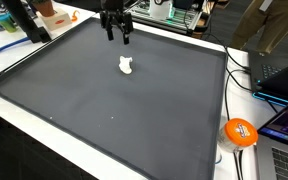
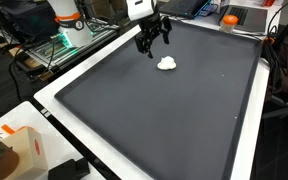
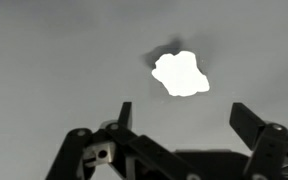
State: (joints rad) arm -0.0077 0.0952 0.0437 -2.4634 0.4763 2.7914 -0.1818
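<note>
Your gripper (image 1: 117, 38) with jaws spread wide and empty, hovering over the dark mat (image 1: 134, 120), small white lump (image 3: 180, 74) just ahead of your fingertips, untouched

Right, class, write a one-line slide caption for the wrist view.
Open hand poised above a dark grey mat, a small white lump lying just beyond its fingertips, untouched.

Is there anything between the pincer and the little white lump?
No. In the wrist view only bare dark mat lies between the open pincer and the white lump; they are apart.
</note>
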